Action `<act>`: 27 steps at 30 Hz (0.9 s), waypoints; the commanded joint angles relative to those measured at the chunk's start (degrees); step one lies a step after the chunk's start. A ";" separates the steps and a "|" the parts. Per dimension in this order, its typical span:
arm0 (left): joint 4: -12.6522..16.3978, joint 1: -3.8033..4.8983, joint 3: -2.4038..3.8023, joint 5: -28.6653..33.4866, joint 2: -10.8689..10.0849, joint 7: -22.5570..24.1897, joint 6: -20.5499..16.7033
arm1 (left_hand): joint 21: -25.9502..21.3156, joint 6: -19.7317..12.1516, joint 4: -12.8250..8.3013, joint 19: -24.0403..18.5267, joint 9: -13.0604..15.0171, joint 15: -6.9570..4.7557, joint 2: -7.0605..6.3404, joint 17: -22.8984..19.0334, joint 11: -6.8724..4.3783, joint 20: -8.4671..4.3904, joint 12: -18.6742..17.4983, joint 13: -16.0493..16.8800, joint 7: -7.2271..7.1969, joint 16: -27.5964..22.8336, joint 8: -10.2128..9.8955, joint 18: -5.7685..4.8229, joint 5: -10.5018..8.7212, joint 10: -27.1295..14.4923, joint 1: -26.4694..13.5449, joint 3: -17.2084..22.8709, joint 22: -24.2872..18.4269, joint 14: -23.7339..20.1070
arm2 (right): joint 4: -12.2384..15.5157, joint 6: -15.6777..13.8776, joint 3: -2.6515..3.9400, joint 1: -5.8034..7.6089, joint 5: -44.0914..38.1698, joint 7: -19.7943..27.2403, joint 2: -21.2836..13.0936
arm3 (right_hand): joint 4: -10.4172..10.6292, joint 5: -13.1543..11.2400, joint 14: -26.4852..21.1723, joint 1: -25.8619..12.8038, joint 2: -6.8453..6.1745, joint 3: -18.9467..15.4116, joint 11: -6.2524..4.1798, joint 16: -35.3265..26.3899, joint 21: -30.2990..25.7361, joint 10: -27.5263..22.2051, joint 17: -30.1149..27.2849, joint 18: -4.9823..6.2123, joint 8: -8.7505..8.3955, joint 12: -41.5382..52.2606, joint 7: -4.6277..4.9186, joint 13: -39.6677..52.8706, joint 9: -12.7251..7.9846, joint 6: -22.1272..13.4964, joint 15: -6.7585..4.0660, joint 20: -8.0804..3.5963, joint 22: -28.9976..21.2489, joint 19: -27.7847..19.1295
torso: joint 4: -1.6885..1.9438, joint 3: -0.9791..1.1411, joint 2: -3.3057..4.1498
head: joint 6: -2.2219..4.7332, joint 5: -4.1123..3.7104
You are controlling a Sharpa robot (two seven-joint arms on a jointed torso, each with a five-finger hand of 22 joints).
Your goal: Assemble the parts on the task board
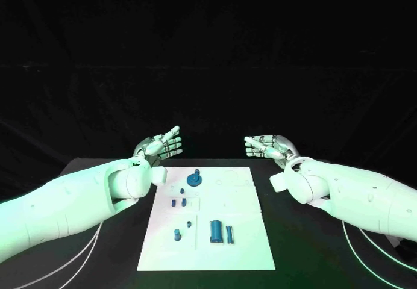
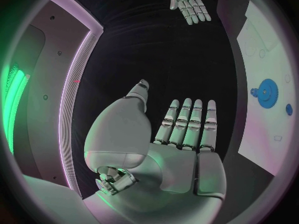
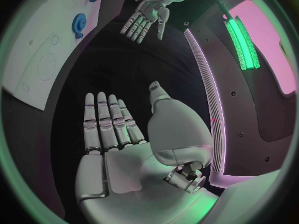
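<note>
The white task board (image 1: 234, 241) lies in the middle of the black table. A blue gear-shaped part (image 1: 196, 178) sits near its far left corner, also seen as the gear (image 2: 268, 92) and the gear (image 3: 79, 23). Small blue parts (image 1: 178, 203) lie at mid left, a small peg (image 1: 178, 235) lower down, and two upright blue blocks (image 1: 220, 231) near the front. My left hand (image 1: 163, 144) hovers beyond the board's far left corner, fingers straight and apart, holding nothing. My right hand (image 1: 269, 146) hovers beyond the far right corner, likewise flat and empty.
Black table surface (image 1: 300, 253) surrounds the board on both sides. White cables (image 1: 82, 256) run along the table under my left arm, and more cables (image 1: 369, 244) under my right arm. The far right part of the board (image 1: 243, 198) carries only faint outlines.
</note>
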 commanded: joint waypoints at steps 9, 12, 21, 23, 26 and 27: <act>11.34 -3.51 1.07 -6.21 -2.85 6.86 -15.78 | -1.31 -20.61 -4.63 -15.86 -1.32 -7.26 3.83 -1.33 -7.37 -6.55 -1.42 -1.27 -5.90 -1.46 -1.27 -6.60 -5.18 -21.32 -32.93 -1.98 -8.66 -19.54 | 13.91 -15.68 3.68 -4.07 8.52 6.55 -3.69 | -6.04 -5.39 -24.25 -31.93 0.20 -0.68 -7.08 -1.32 -1.27 -23.95 -5.39 -3.88 -1.29 -1.69 -4.67 -3.30 -6.41 -21.91 -5.94 -5.70 -12.38 -19.61 | 1.61 1.02 -0.11 | 4.08 -0.32; 14.07 -4.37 1.32 -7.58 -3.58 8.36 -19.38 | -1.31 -22.86 -5.10 -17.59 -1.32 -7.26 3.83 -1.33 -7.37 -7.27 -1.42 -1.27 -5.90 -1.46 -1.27 -6.60 -5.75 -23.64 -36.53 -1.98 -9.60 -21.67 | 17.18 -19.13 4.59 -5.02 10.42 7.95 -4.59 | -6.04 -5.39 -26.83 -35.34 0.20 -0.68 -7.08 -1.32 -1.27 -26.52 -5.39 -4.51 -1.29 -1.69 -9.04 -3.30 -6.41 -24.26 -5.94 -6.29 -13.71 -21.69 | 1.62 1.03 -0.11 | 4.10 -0.32; 17.63 -5.49 1.66 -9.35 -4.53 10.32 -24.06 | -1.31 -28.18 -9.22 -21.63 -1.32 -7.26 3.83 -1.33 -7.37 -12.76 -1.42 -1.27 -5.90 -1.46 -1.27 -6.60 -10.13 -29.17 -45.06 -1.98 -11.84 -26.69 | 21.22 -23.38 5.70 -6.20 12.76 9.67 -5.71 | -6.04 -5.39 -33.06 -43.57 0.20 -0.68 -7.08 -1.32 -1.27 -32.72 -5.39 -8.81 -1.29 -1.69 -9.04 -3.30 -6.41 -29.88 -5.94 -11.07 -16.90 -26.61 | 1.62 1.03 -0.11 | 4.10 -0.32; 17.63 -5.49 1.66 -9.35 -4.53 10.32 -24.06 | -1.31 -29.28 -9.22 -22.55 -1.32 -7.26 3.83 -1.33 -7.37 -12.76 -1.42 -1.27 -5.90 -1.46 -1.27 -6.60 -10.13 -30.32 -46.82 -1.98 -12.32 -27.75 | 21.22 -23.38 5.70 -6.20 12.76 9.67 -5.71 | -6.04 -5.39 -34.39 -45.33 0.20 -0.68 -7.08 -1.32 -1.27 -34.01 -5.39 -8.81 -1.29 -1.69 -9.04 -3.30 -6.41 -31.09 -5.94 -11.07 -17.57 -27.74 | 1.62 1.03 -0.11 | 4.10 -0.32; 17.63 -5.49 1.66 -9.35 -4.53 10.32 -24.06 | -1.31 -30.54 -9.22 -23.55 -1.32 -7.26 3.83 -1.33 -7.37 -12.76 -1.42 -1.27 -5.90 -1.46 -1.27 -6.60 -10.13 -31.60 -48.81 -1.98 -12.84 -28.95 | 21.22 -23.38 5.70 -6.20 12.76 9.67 -5.71 | -6.04 -5.39 -35.83 -47.21 0.20 -0.68 -7.08 -1.32 -1.27 -35.43 -5.39 -8.81 -1.29 -1.69 -9.04 -3.30 -6.41 -32.39 -5.94 -11.07 -18.31 -28.88 | 1.62 1.03 -0.11 | 4.10 -0.32; 17.63 -5.49 1.66 -9.35 -4.53 10.32 -24.06 | -1.31 -30.92 -9.22 -23.83 -1.32 -7.26 3.83 -1.33 -7.37 -12.76 -1.42 -1.27 -5.90 -1.46 -1.27 -6.60 -10.13 -32.00 -49.45 -1.98 -16.89 -29.31 | 21.22 -23.38 5.70 -6.20 12.76 9.67 -5.71 | -6.04 -5.39 -36.30 -47.87 0.20 -0.68 -7.08 -1.32 -1.27 -35.94 -5.39 -8.81 -1.29 -1.69 -9.04 -3.30 -6.41 -32.82 -5.94 -11.07 -18.56 -29.31 | 1.62 1.03 -0.11 | 4.10 -0.32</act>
